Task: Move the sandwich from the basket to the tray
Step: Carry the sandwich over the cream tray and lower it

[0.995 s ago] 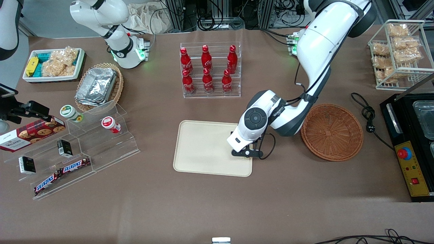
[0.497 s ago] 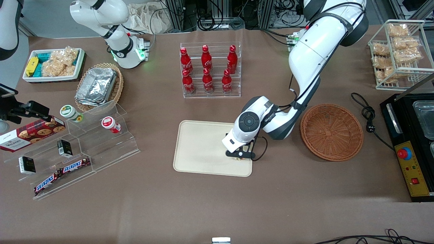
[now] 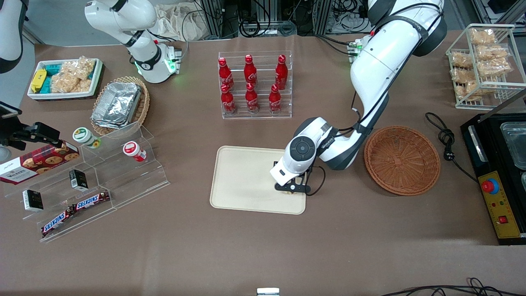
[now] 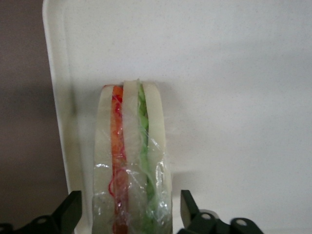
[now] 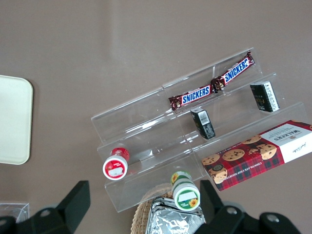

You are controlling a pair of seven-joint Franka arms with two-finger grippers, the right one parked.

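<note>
On the brown table, the tray [image 3: 246,181] lies at about 9 o'clock from the basket [image 3: 402,159]. My gripper [image 3: 292,188] is low over the tray's basket-side edge, fingers [image 4: 68,214] spread wide beside the sandwich [image 4: 130,161] (not pressing it), which rests on the tray.

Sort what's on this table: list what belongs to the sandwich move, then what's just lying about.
Part of the job: sandwich on the tray; emptied basket; pincer, open astride the sandwich.

Lying about: cola bottles, Snickers bars, cookie box, foil containers, bagged snacks.
</note>
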